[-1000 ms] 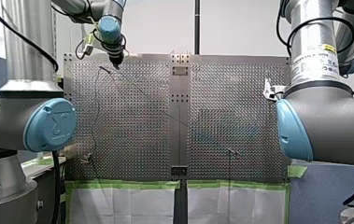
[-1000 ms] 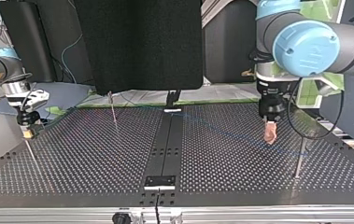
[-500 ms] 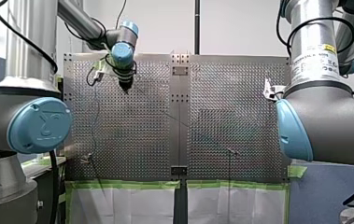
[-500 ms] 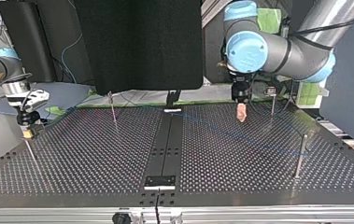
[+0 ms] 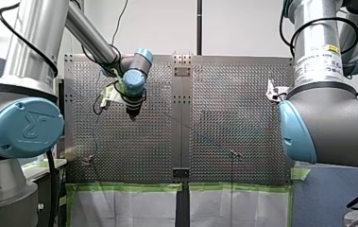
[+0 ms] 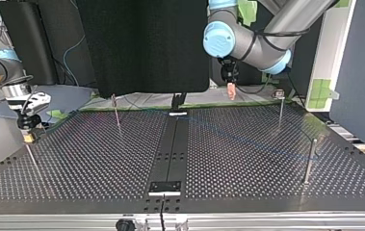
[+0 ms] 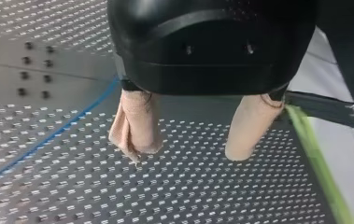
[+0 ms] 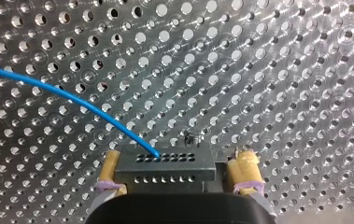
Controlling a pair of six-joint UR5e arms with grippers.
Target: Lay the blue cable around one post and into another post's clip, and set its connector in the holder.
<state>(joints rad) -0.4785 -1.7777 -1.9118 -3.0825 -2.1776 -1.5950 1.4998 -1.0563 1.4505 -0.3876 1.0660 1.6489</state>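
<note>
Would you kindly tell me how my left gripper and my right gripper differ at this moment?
My left gripper is open and empty; my right gripper is shut on the black connector. The left's pads are beige, the right's yellowish. Both hang over the perforated table.

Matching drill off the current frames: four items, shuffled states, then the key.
Items:
1. left gripper
2. right gripper
3. blue cable
4. connector

States:
a. one end runs into the connector
b. jaws open, nothing between them
c. jaws shut on the connector
d. black, gripped at both ends

Pairs: 1-b, 2-c, 3-a, 4-d
</note>
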